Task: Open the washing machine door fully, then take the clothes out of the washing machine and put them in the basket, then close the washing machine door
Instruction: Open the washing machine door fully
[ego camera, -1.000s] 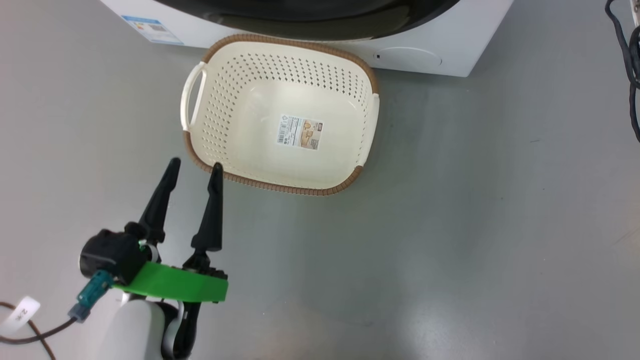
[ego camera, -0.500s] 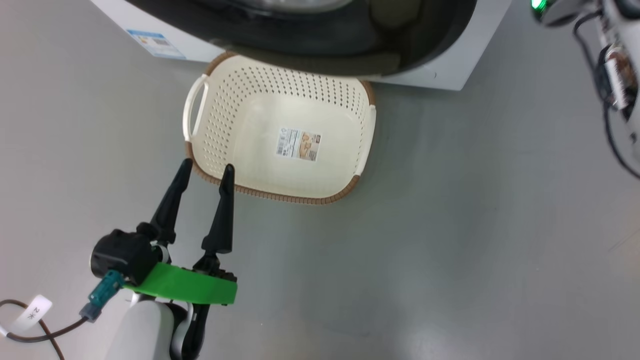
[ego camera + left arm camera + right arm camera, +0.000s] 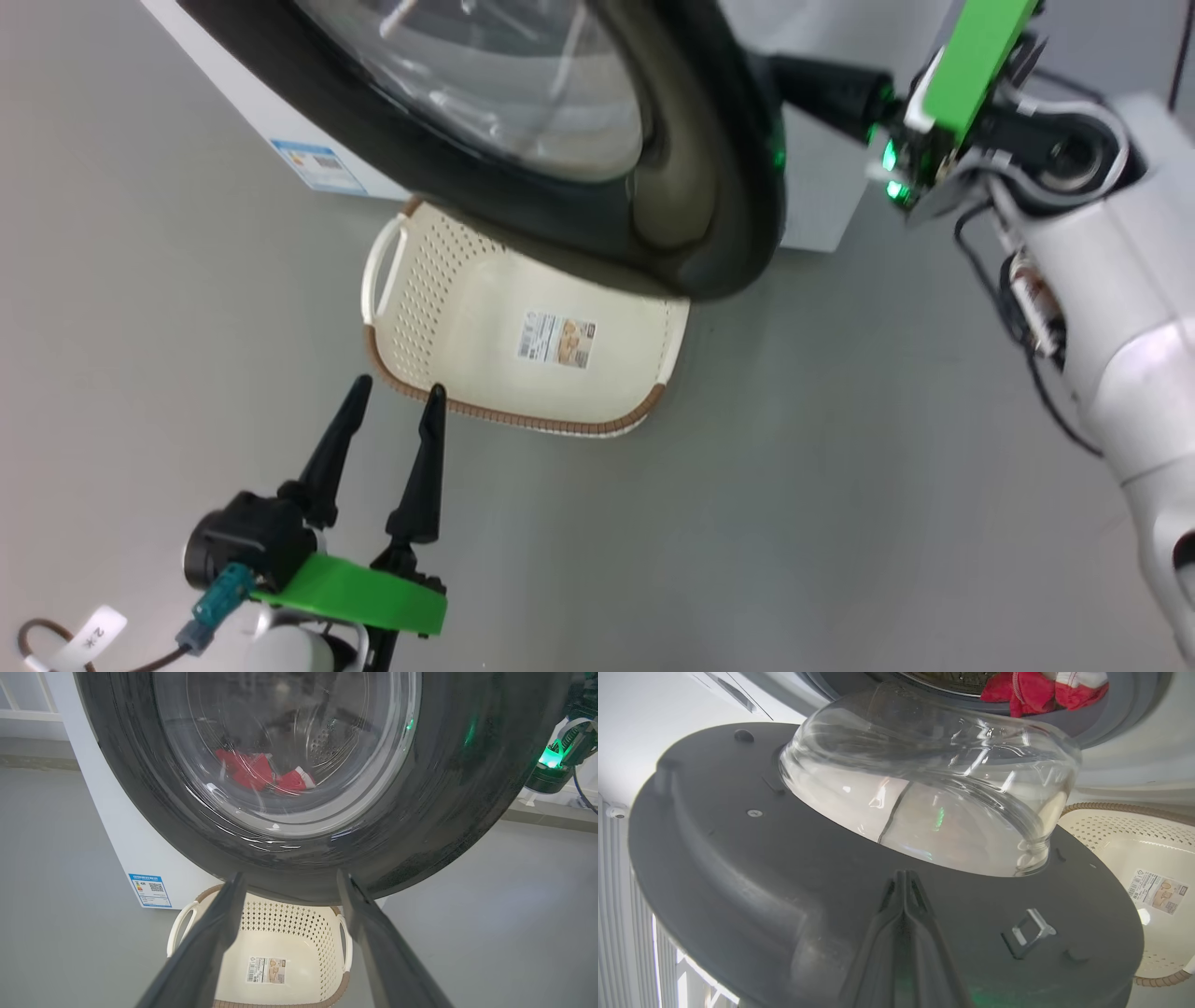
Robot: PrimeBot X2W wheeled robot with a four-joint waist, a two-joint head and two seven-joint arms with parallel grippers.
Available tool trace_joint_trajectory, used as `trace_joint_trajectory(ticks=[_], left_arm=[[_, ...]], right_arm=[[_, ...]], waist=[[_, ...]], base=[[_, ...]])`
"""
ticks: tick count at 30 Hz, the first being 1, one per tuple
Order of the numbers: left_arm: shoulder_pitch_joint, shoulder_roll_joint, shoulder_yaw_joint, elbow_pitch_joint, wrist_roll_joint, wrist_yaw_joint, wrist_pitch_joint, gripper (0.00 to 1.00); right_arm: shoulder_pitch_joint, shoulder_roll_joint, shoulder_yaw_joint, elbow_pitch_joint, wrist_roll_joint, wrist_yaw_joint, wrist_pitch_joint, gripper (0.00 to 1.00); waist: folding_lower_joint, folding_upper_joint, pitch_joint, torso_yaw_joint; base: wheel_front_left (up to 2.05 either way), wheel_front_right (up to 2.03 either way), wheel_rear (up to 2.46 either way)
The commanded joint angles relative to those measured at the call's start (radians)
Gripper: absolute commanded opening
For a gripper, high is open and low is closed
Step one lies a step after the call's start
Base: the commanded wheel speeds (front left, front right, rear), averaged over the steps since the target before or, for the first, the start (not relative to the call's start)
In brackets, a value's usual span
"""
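Note:
The washing machine door, black-rimmed with a clear glass bowl, stands partly open and overhangs the far part of the basket. My right gripper is shut, its tips lying against the door's dark inner face. In the head view that right gripper reaches in behind the rim from the upper right. Red clothes lie in the drum of the washing machine, and the clothes also show through the glass. My left gripper hangs open and empty just before the basket's near left corner.
The cream basket stands on the grey floor right under the door, with a paper label on its bottom. A metal latch hook sticks out of the door's inner face. Open floor lies to the right of the basket.
The head camera has tilted up, bringing the door and my right arm into the picture. The door now reaches farther out over the basket. The left gripper stays open.

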Motion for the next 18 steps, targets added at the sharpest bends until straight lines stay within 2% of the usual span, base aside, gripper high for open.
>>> trace_joint_trajectory(ticks=[1, 18], left_arm=[[0.014, 0.023, 0.030, -0.016, 0.007, -0.003, -0.008, 1.00], [0.093, 0.018, 0.068, 0.014, 0.030, -0.003, -0.008, 1.00]], right_arm=[[0.039, 0.034, 0.007, -0.050, -0.012, 0.002, 0.012, 0.00], [0.294, 0.063, 0.024, -0.230, -0.040, 0.002, 0.010, 0.00]], waist=[[0.0000, -0.0001, -0.043, 0.011], [0.0000, -0.0001, -0.177, 0.095]], base=[[0.00, 0.00, 0.00], [0.00, 0.00, 0.00]])
